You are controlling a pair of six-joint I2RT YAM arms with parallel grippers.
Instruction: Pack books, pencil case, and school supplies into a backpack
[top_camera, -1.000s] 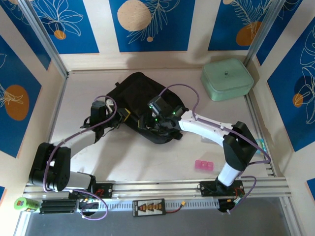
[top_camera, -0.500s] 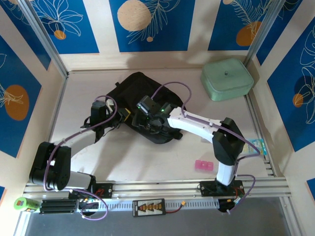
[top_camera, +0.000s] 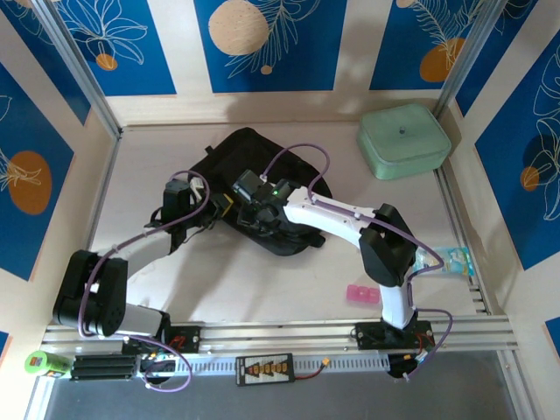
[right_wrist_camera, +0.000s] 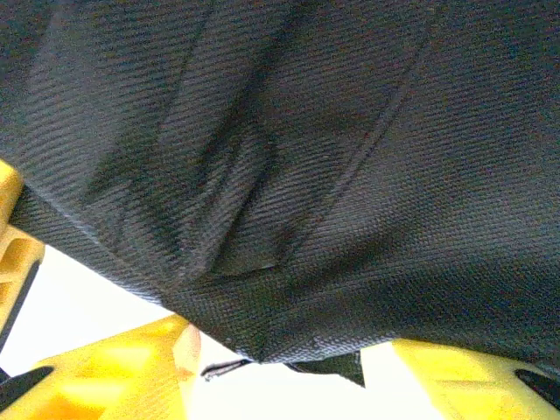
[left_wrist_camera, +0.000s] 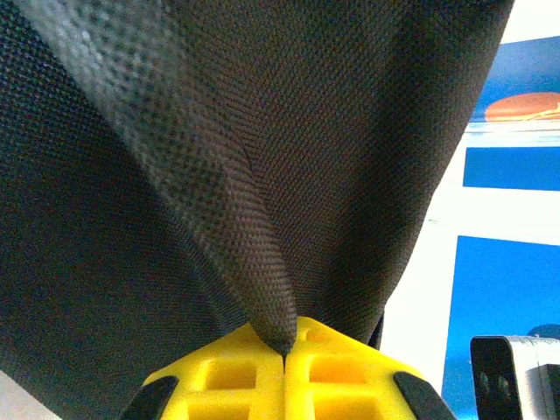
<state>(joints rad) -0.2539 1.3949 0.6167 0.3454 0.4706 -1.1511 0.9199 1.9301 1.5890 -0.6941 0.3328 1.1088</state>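
Note:
The black backpack [top_camera: 262, 166] lies crumpled at mid-table. My left gripper [top_camera: 220, 207] is at its left edge, and in the left wrist view its yellow fingers [left_wrist_camera: 236, 376] are shut on a fold of the backpack's black fabric [left_wrist_camera: 262, 219]. My right gripper [top_camera: 254, 214] rests over the backpack's near side just right of the left one. Its yellow fingers [right_wrist_camera: 114, 367] stand wide apart, open, with the backpack's fabric edge [right_wrist_camera: 332, 219] hanging between them and a zip pull [right_wrist_camera: 226, 367] below. The pink block [top_camera: 361, 295] and the clear flat packet [top_camera: 455, 260] lie at the near right. The books are hidden.
A mint green square padded case [top_camera: 402, 140] sits at the back right corner. Metal frame rails [top_camera: 105, 114] and blue patterned walls fence the table on three sides. The right arm's white link [top_camera: 341, 219] stretches across the table's middle.
The right arm has shifted left, moving its gripper slightly over the backpack towards the left gripper. The clear packet at the right edge has come more fully into view. The left arm has held still.

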